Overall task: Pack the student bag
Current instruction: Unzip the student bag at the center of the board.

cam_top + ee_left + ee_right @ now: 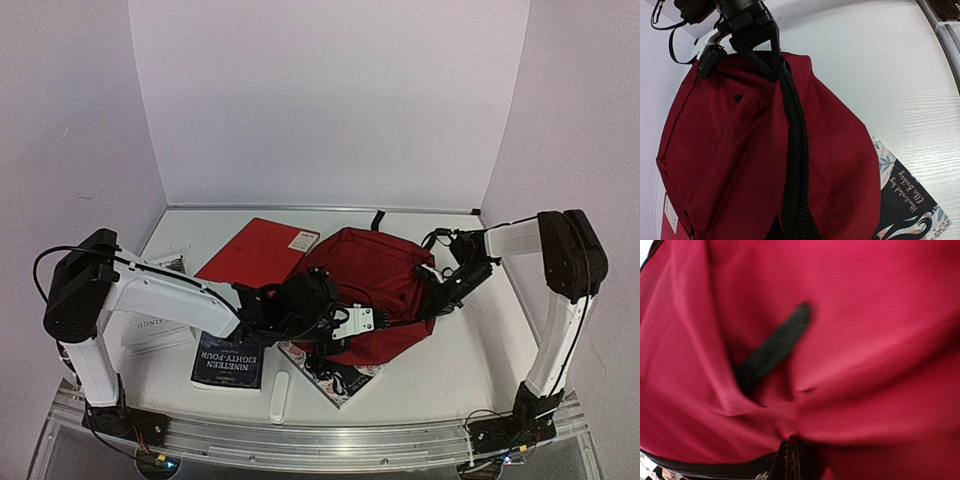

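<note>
The student bag [370, 275], a dark red fabric backpack, lies in the middle of the table. My left gripper [380, 322] is at its near edge. In the left wrist view the bag [735, 165] fills the frame and its black zipper [795, 150] runs down into my left gripper [792, 235], which is shut on that edge. My right gripper [437, 295] is at the bag's right side and also shows in the left wrist view [774, 70], pinching the zipper edge. In the right wrist view the red fabric [850, 340] bunches into my shut right gripper [792, 440].
A flat red folder [255, 250] lies behind the bag on the left. A dark "Nineteen Eighty-Four" book [228, 360] and a white booklet [155, 330] lie at front left. A floral book [335, 378] sticks out from under the bag. A white stick [280, 395] lies near the front rail.
</note>
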Tool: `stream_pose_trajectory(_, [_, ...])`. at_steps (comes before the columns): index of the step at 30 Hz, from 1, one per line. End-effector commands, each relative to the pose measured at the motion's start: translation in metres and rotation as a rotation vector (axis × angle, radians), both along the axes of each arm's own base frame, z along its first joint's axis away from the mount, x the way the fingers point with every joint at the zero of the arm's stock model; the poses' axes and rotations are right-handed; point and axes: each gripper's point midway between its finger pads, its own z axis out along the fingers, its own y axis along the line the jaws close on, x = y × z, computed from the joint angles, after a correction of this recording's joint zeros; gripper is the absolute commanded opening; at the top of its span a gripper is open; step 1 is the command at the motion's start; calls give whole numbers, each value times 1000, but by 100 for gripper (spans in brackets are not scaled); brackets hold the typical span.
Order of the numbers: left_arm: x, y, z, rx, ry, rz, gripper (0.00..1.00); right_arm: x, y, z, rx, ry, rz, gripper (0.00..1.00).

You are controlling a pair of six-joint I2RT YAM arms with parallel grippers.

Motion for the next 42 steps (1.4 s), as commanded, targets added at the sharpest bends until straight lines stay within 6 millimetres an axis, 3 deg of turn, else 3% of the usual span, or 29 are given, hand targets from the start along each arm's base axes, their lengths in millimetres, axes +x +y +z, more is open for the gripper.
stream_pose_trajectory(1, [-2, 11, 43, -67, -59, 11, 0, 53, -48, -8, -153, -144, -91, 0])
stream_pose_trajectory(6, [2, 14, 36, -50, -98, 10, 0, 72, -71, 10, -172, -211, -146, 0])
stream_pose_trajectory(10, [6, 8, 21, -25, -128, -4, 0, 67, -70, 23, -156, -244, -132, 0])
stream_pose_trajectory(11, [8, 5, 17, -19, -133, -7, 0, 62, -66, 27, -132, -244, -122, 6])
stream_pose_trajectory(13, [10, -1, 13, -21, -139, -9, 1, 48, -56, 39, -65, -244, -91, 30])
stream_pose_trajectory(14, [12, -4, 12, -24, -144, -5, 5, 42, -51, 46, -39, -251, -76, 41])
stream_pose_trajectory(18, [20, -13, 17, -55, -161, 22, 46, 25, -32, 75, 2, -322, -1, 66])
stream_pose_trajectory(23, [22, -8, 51, -156, -123, 80, 67, 6, 2, 106, 2, -433, 118, 82])
stream_pose_trajectory(27, [16, 14, 75, -237, -22, 146, 77, -13, 38, 123, 25, -468, 206, 84])
stream_pose_trajectory(33, [24, 73, 75, -332, 172, 347, 82, -44, 94, 135, 58, -492, 349, 83])
stream_pose_trajectory(42, [58, 173, 92, -620, 324, 756, 84, -77, 150, 115, -9, -533, 512, 82])
